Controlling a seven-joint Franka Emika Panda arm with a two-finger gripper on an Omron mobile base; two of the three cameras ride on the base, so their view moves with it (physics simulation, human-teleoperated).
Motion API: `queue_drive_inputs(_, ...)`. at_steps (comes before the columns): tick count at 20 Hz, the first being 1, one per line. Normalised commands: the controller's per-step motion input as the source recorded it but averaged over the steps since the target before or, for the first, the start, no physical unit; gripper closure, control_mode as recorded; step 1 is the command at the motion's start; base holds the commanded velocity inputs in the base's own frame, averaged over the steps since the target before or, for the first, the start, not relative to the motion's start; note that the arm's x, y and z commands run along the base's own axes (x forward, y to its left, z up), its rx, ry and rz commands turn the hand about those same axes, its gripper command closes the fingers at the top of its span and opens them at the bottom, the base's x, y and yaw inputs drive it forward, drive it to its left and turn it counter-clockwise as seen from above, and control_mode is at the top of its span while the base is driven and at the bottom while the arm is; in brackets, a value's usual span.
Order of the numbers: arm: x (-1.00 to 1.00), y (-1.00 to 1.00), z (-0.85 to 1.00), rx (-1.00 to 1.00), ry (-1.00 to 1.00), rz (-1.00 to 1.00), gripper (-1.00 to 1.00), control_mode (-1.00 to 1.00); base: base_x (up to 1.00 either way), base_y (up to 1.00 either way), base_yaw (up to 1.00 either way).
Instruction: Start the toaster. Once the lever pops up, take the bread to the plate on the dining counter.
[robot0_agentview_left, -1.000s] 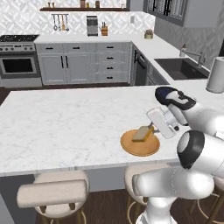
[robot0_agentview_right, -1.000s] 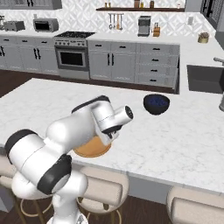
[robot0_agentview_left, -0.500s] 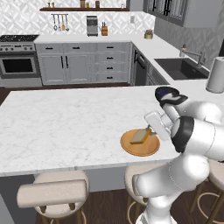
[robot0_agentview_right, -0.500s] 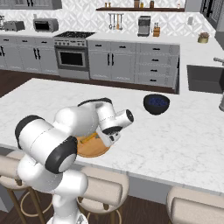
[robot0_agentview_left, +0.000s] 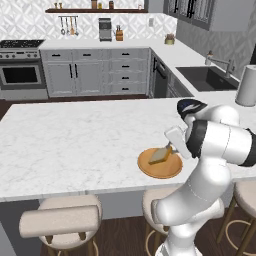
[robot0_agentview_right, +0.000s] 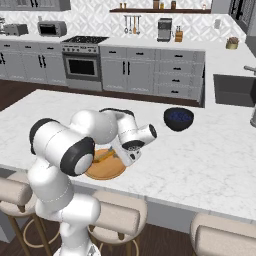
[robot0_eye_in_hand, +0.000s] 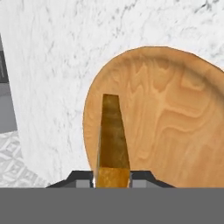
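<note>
bread (robot0_eye_in_hand: 112, 140): one slice, seen edge-on in your hand view, standing between the two dark fingertips (robot0_eye_in_hand: 81, 178) with its golden crust facing the camera. gripper (robot0_agentview_left: 169, 148): jaws narrow, closed on the slice's near edge; you hold the bread tilted, with its far end low over the plate, and the views do not settle whether that end touches the wood.

plate (robot0_agentview_left: 152, 170): round, orange-brown wood, grain plain in your hand view; it lies flat on the counter near the stool-side edge, under the bread and gripper.

counter (robot0_agentview_left: 75, 140): long white marble slab with grey veins, carrying the plate; in your right base view a dark bowl (robot0_agentview_right: 178, 119) sits on it, well apart from the plate, toward the far side.

stools (robot0_agentview_left: 62, 219): pale cushioned seats tucked along the near edge of the counter.

background: grey cabinets, an oven (robot0_agentview_right: 80, 68), a sink (robot0_agentview_left: 205, 78) on the side run.
</note>
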Motion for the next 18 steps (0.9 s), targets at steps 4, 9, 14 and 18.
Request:
queue_drive_inputs(4, 0.0, 0.0, -0.08, 0.0, 0.0, 0.03, -1.0, -1.0, 0.0, 0.0, 0.0)
queue_drive_inputs(9, -0.14, 0.0, 0.01, 0.0, -0.03, 0.03, -1.0, -1.0, 0.0, 0.0, 0.0)
queue_drive_inputs(14, -0.12, 0.04, 0.05, -0.03, -0.04, 0.01, -1.0, -1.0, 0.0, 0.0, 0.0)
queue_drive_inputs(18, 0.0, 0.3, 0.04, -0.19, 0.0, 0.0, -1.0, -1.0, 0.0, 0.0, 0.0)
